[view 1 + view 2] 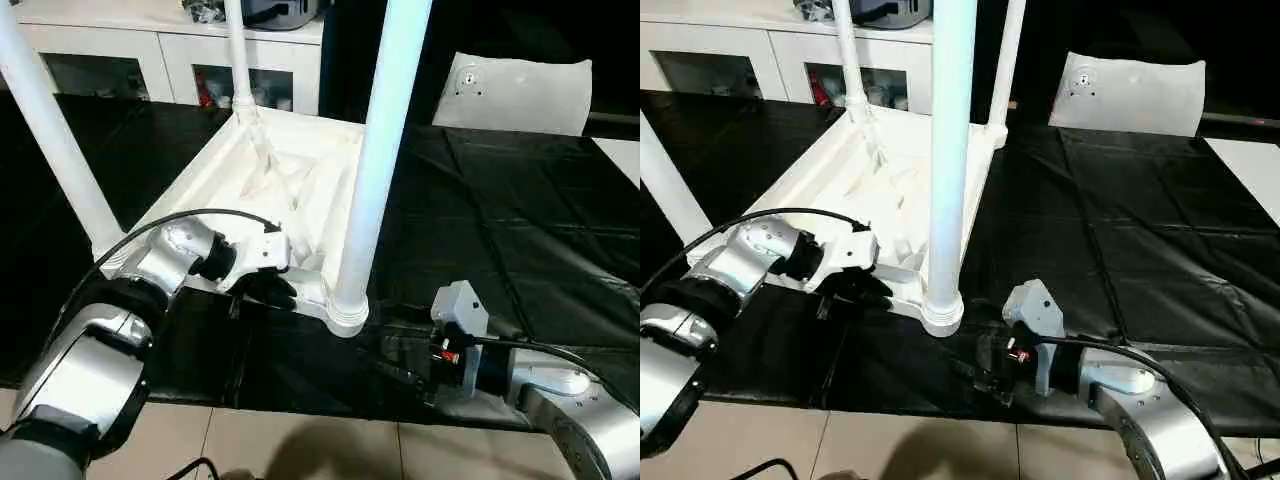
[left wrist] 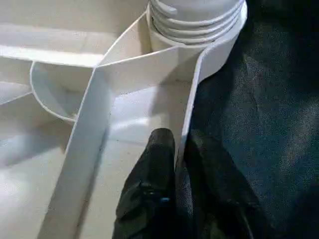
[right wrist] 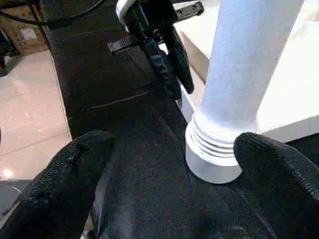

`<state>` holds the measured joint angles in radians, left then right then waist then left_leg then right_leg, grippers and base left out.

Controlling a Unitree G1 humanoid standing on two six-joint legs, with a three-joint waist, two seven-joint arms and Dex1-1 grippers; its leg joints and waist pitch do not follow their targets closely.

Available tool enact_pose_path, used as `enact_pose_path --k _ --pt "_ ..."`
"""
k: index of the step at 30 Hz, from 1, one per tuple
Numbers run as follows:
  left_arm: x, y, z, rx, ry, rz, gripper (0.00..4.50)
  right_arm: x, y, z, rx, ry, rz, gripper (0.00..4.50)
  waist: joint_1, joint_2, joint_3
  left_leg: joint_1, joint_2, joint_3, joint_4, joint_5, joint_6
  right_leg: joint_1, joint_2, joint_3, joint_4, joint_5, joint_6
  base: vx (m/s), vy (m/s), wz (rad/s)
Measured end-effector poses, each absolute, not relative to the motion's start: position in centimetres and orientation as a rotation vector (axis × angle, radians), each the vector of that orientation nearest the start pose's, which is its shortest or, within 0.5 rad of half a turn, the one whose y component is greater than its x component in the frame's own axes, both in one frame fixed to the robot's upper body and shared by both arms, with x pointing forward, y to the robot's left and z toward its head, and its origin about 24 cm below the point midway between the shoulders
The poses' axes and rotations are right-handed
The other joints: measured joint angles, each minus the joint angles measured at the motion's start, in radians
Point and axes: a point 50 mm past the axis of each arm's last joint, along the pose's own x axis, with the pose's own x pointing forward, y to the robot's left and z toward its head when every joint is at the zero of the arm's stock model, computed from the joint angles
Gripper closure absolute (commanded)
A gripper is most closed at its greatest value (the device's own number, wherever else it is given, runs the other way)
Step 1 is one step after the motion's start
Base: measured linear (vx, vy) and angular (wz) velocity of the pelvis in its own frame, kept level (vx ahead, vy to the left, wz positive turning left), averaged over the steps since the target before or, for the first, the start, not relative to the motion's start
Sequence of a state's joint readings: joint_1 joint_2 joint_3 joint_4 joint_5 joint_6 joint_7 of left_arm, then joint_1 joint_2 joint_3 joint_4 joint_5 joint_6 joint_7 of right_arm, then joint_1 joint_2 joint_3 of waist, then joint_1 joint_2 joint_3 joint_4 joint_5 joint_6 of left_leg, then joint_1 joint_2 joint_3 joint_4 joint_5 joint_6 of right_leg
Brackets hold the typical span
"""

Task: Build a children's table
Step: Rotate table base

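Table [image 1: 270, 170] lies upside down on the black sheet [image 1: 500, 220], legs up; left gripper [image 2: 180, 149] pinches its rim wall, right gripper [image 3: 164, 169] gapes beside the near leg [image 1: 375, 160]. A careless tug could tip it

This looks like an indoor lab or test room set up for robot work rather than a lived-in home. A black sheet [image 1: 500, 220] covers the work surface, beige floor tiles [image 1: 300, 445] run under its near edge, and a cardboard box [image 3: 27, 37] sits on the floor to one side. Along the back wall stands a low white cabinet [image 1: 160, 50] with glass doors, small items behind the glass and what may be equipment piled on its top, though that part is too cut off to tell.
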<state>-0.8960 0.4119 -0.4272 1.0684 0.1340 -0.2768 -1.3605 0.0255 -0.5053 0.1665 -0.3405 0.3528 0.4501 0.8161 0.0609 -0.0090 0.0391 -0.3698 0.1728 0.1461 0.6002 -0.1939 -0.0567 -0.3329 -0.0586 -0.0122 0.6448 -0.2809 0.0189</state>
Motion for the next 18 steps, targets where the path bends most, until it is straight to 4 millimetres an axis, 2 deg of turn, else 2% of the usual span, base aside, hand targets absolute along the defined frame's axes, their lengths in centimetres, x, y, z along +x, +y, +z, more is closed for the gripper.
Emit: enact_pose_path --k 4,7,11,18 --pt "34.5 14.6 7.2 0.726 0.541 -1.522 4.49 21.5 -14.6 6.9 -0.076 0.297 1.057 0.00 -0.002 0.000 0.000 0.000 0.000 0.001 0.000 0.000 0.000 0.000 0.000 0.001 -0.001 0.000 0.000 0.000 0.000 0.00" --pt "34.5 14.1 7.0 0.680 0.554 -1.524 4.50 22.1 -14.5 6.9 -0.077 0.275 1.029 0.00 -0.007 0.000 0.000 0.000 0.000 0.002 -0.002 0.000 0.000 0.000 0.000 0.001 -0.003 0.001 -0.001 0.000 0.000 0.00" --pt "34.8 13.8 6.8 0.611 0.565 -1.467 4.50 23.1 -15.0 6.7 -0.086 0.262 0.936 0.00 -0.011 0.001 0.000 0.000 0.000 0.002 -0.003 0.000 0.000 -0.001 0.000 0.001 -0.003 0.001 -0.001 0.000 0.000 0.00" --pt "34.9 13.8 6.1 0.506 0.559 -1.319 4.50 24.3 -16.2 6.7 -0.090 0.252 0.838 0.00 -0.029 0.001 0.000 0.002 0.000 0.003 -0.003 0.000 0.000 0.000 0.000 0.002 -0.003 0.001 -0.001 0.000 0.000 0.00"
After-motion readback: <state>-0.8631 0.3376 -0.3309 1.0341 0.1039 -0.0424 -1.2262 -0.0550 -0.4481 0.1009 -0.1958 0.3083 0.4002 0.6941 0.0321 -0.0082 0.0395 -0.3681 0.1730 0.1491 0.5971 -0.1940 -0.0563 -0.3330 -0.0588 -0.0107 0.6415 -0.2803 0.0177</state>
